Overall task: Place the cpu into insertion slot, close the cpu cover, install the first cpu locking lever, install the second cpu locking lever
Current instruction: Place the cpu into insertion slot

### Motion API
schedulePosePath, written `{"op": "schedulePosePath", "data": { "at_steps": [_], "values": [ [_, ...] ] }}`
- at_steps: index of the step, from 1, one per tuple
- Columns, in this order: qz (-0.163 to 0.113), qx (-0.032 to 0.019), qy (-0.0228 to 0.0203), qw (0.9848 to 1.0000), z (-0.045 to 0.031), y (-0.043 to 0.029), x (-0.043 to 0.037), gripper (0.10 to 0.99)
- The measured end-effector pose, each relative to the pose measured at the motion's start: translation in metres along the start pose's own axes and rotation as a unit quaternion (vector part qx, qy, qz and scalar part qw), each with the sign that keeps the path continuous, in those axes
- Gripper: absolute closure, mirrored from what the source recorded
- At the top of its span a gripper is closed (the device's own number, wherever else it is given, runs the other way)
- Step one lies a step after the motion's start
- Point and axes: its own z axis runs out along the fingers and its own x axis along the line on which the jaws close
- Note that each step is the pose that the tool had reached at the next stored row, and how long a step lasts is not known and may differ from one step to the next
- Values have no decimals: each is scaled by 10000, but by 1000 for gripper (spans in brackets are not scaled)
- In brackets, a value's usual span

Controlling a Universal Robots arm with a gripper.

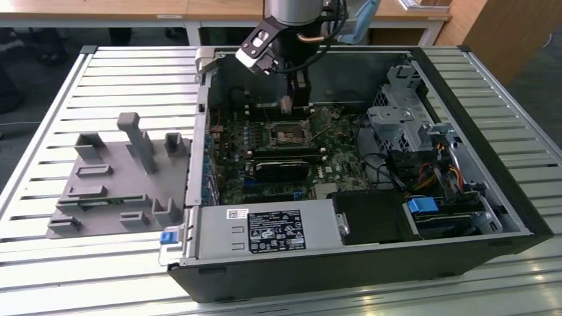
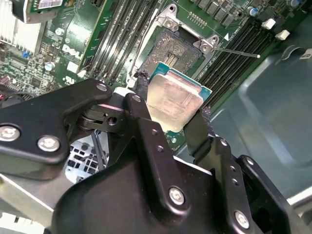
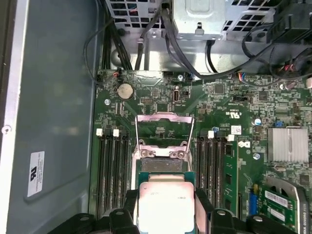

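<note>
Just ahead of the fingertips [image 2: 142, 88], inside the computer case [image 1: 351, 273]: open socket [image 2: 178, 51], bare | gripper [image 2: 173, 98] clenched on the chip [image 2: 179, 92] by two opposite edges | chip seems tilted, not yet touching the socket | cover [image 3: 164, 117] swung up on the socket's far side from the hand

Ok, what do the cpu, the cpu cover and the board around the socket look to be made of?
The cpu, held in the gripper: dull silvery metal lid, smeared, on a green substrate edge. The cpu cover: thin silvery sheet metal, likely steel, with shiny edges. The circuit board: green lacquered laminate, probably fibreglass, with printed traces.
</note>
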Motion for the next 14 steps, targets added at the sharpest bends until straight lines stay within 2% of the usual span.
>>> {"op": "schedulePosePath", "data": {
  "at_steps": [11, 14],
  "values": [
    [-9, 0, 0, 10000, 200, -17, 4, 541],
    [-11, 0, -7, 10000, 220, -19, 4, 541]
  ]
}}
